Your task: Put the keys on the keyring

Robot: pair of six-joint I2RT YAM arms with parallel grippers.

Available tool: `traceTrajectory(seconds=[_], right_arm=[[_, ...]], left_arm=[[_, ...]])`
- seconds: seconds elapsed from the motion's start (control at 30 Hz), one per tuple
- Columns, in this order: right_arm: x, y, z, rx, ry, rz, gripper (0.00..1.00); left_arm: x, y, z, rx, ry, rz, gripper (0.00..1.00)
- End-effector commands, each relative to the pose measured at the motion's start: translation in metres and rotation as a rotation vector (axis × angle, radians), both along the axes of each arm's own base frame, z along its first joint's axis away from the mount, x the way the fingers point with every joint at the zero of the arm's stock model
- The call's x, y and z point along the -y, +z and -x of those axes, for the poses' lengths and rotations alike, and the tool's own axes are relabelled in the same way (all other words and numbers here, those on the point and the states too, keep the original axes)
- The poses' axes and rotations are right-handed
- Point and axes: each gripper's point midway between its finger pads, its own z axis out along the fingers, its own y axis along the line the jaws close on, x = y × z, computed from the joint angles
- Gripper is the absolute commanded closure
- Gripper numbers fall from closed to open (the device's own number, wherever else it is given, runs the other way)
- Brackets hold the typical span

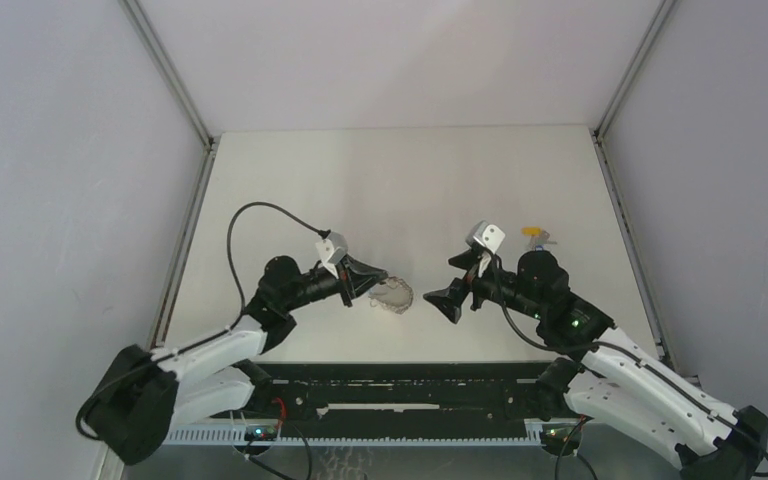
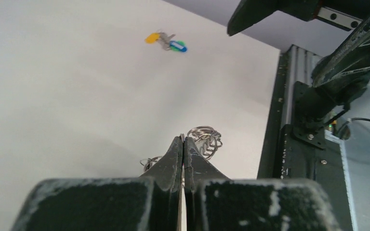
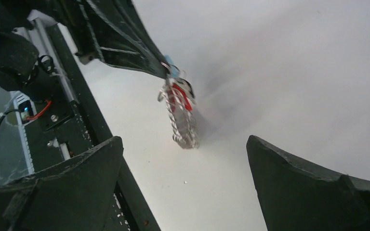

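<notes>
Found the left end effector (image 2: 183,140) pinched shut on the keyring (image 3: 183,120), a loop of silvery-grey beaded chain with a small blue plastic segment near the grip. Placed it toward 6 o'clock of centre against the view of the white bench (image 1: 400,180); unable to tell contact with the bench beneath. Noted a tiny red-headed metal key (image 3: 179,96) against the chain, seemingly threaded on, though too blurred to confirm. Found the right end effector (image 1: 442,282) spread wide and empty, facing the loop from 3 o'clock and apart from it. Located the yellow-headed key (image 2: 151,37) and the blue-teal-headed key (image 2: 178,46) lying together on the bench, at about 2 o'clock of the right end effector. Judged one of three keys likely done, with fetching and threading of the other two outstanding.
</notes>
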Motion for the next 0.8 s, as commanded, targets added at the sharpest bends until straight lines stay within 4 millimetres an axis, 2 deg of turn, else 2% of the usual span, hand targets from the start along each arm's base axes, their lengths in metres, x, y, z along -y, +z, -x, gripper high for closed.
traceTrajectory(seconds=[0.0, 0.13, 0.3, 0.53, 0.6, 0.63, 0.77], right_arm=[[0.01, 0.013, -0.011, 0.032, -0.121, -0.067, 0.0], [0.028, 0.017, -0.022, 0.043, -0.252, -0.094, 0.0], [0.058, 0.017, -0.03, 0.034, -0.411, -0.092, 0.0], [0.093, 0.02, -0.025, 0.063, -0.533, -0.088, 0.0], [0.103, 0.024, -0.024, 0.077, -0.568, -0.099, 0.0], [0.107, 0.024, -0.023, 0.082, -0.585, -0.101, 0.0], [0.123, 0.027, -0.021, 0.1, -0.643, -0.11, 0.0]], left_arm=[[-0.031, -0.017, -0.007, -0.06, 0.171, -0.149, 1.0], [-0.046, -0.025, -0.008, -0.11, 0.239, -0.226, 1.0], [-0.048, -0.033, -0.024, -0.159, 0.291, -0.296, 1.0], [-0.027, -0.052, -0.062, -0.234, 0.301, -0.399, 1.0], [-0.018, -0.053, -0.076, -0.242, 0.3, -0.411, 1.0], [-0.014, -0.061, -0.082, -0.261, 0.298, -0.426, 1.0], [0.003, -0.072, -0.105, -0.288, 0.289, -0.453, 0.99]])
